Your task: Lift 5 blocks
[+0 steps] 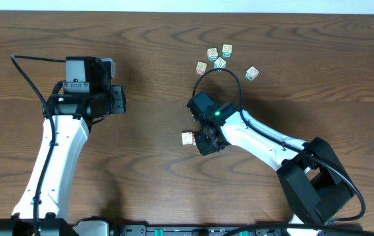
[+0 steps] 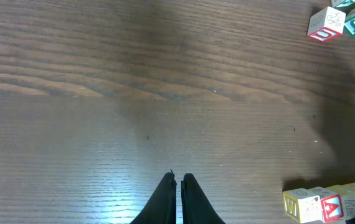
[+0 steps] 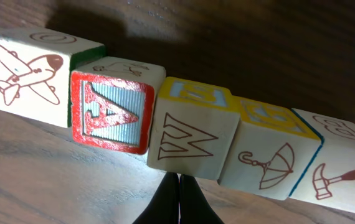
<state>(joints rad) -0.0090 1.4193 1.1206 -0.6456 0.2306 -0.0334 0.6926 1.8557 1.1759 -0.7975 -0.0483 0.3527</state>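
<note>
Five blocks lie pressed side by side in a tilted row in the right wrist view: an airplane block [image 3: 28, 74], a red "A" block [image 3: 110, 112], a "W" block [image 3: 190, 140], an umbrella block [image 3: 268, 158] and a hammer block [image 3: 336, 177]. My right gripper [image 3: 179, 178] is shut, nothing between its fingers, and its tips meet the lower edge of the "W" block. From overhead, the right gripper [image 1: 205, 140] hides most of the row; only an end block [image 1: 187, 137] shows. My left gripper [image 2: 178, 178] is shut and empty over bare wood, far left of the row [image 2: 327, 205].
Several more alphabet blocks lie loose at the far middle of the table [image 1: 220, 62], one apart to their right [image 1: 252, 73]. Three of them show at the top right of the left wrist view [image 2: 326, 25]. The right arm's black cable [image 1: 221, 73] loops near them.
</note>
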